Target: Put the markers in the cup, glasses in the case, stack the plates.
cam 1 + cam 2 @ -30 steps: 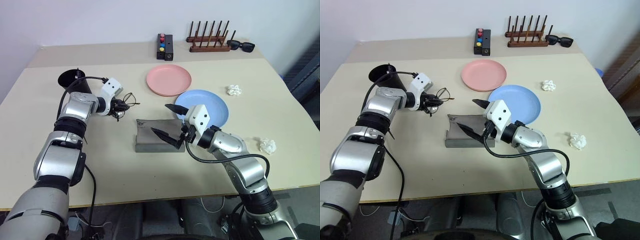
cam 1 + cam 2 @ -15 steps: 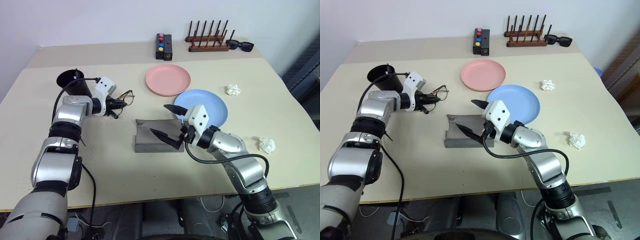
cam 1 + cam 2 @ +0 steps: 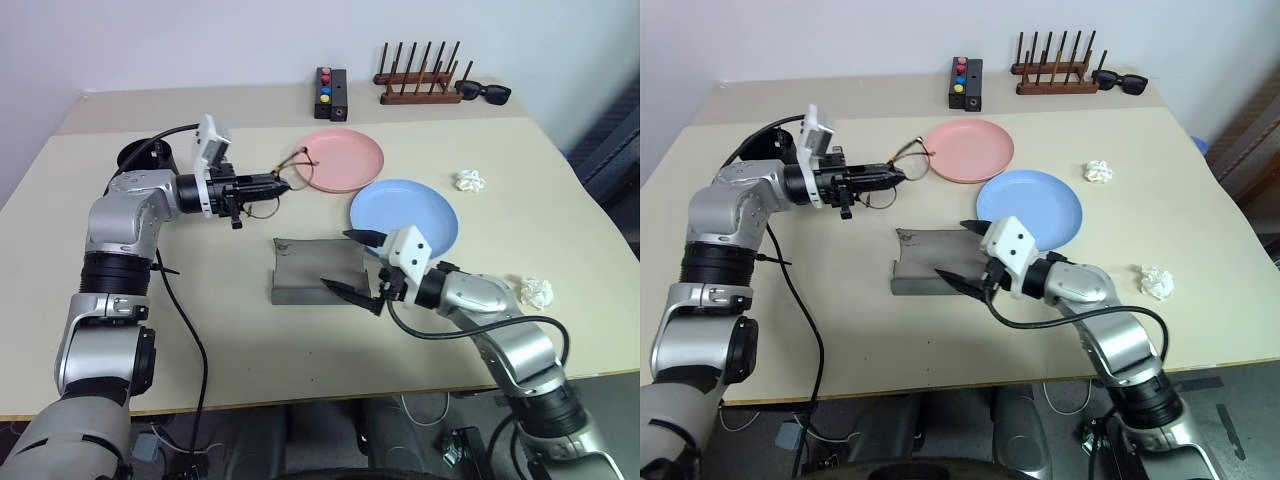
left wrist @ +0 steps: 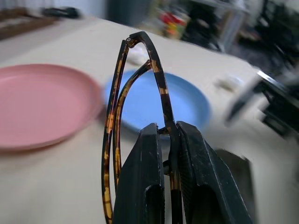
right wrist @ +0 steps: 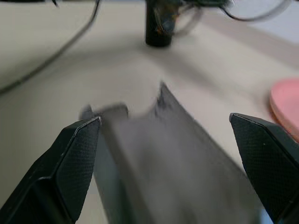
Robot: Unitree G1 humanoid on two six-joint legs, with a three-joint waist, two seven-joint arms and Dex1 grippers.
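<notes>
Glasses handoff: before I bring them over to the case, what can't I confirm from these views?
- Cup: head views, mostly behind the left arm; any markers inside can't be seen.
- Glasses: left wrist view, lenses cut off by the left gripper fingers; only the temples and the edge of the front frame show.
- Case: right wrist view, blurred; interior unclear.
- Right gripper: head views, covers the case's near right corner.

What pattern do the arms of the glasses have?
Brown-and-amber tortoiseshell on the glasses, clearest in the left wrist view.

Bright even light, soft shadows, wrist views blurred beyond pincers
</notes>
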